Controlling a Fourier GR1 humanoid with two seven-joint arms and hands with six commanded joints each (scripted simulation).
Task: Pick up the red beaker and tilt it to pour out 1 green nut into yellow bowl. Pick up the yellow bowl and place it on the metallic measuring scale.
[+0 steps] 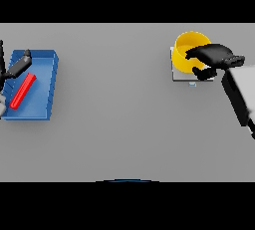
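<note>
1. Bowl first: the yellow bowl (190,46) sits in the upper right of the frame on the metallic measuring scale (179,74), a flat pale square plate showing under its lower edge.
2. Right hand (211,57) is curled over the bowl's right rim, fingers and thumb pinching the wall.
3. Handling call: the bowl looks rigid, smooth and light; the rim is the natural grip, though a glossy wall may slip.
4. Red beaker (23,90) lies tilted in the blue tray (47,82) at the left, a slim, hard cylinder best held mid-body.
5. Left hand (20,64) hovers over the tray's upper corner, fingers relaxed, clear of the beaker.
6. Grey surface (114,114) looks matte and even.
</note>
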